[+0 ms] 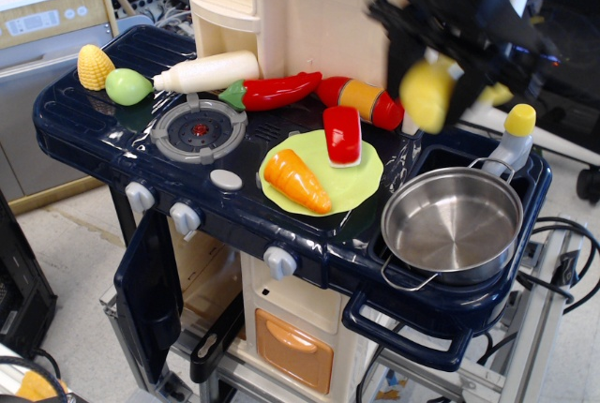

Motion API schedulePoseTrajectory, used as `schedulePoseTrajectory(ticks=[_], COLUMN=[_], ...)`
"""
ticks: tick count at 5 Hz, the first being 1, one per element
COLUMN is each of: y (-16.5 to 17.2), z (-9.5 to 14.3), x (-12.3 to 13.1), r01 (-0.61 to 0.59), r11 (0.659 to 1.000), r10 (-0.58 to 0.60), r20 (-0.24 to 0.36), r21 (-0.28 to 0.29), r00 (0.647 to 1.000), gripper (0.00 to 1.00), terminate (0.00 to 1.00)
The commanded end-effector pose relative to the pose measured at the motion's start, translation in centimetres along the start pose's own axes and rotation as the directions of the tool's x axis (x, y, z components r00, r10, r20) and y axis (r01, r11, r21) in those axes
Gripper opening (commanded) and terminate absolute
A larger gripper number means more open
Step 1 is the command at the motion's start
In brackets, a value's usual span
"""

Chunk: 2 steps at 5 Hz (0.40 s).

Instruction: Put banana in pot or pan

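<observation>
We are finding no legible writing or brand marks on any item. The banana (428, 94) is hanging in the air above the far rim of the pot (452, 221), motion-blurred, clamped between the dark fingers (441, 80) of the arm, which are holding steady around its middle. We are noting the pot sitting in the right-hand recess of the counter (112, 141), beside the green plate (361, 178) carrying the carrot (295, 180)
</observation>
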State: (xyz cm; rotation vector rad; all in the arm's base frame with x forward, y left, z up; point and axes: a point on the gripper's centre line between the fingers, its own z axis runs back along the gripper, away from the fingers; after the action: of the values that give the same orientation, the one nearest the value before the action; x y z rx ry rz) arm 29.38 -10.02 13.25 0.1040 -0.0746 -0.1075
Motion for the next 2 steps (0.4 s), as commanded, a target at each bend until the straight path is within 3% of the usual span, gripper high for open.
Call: schedulePoseTrajectory(ticks=[1,2], y=[-0.64,-0.72], z=[-2.8,-3.76], x=[1.77,1.86], r01=[-0.127,-0.142], r11=[0.986,0.979], r10=[0.138,0.163], r20=[0.102,0.143], r21=[-0.108,-0.147], r00=[0.985,0.976], gripper=[0.0,1.0], terminate=[0.0,0.0])
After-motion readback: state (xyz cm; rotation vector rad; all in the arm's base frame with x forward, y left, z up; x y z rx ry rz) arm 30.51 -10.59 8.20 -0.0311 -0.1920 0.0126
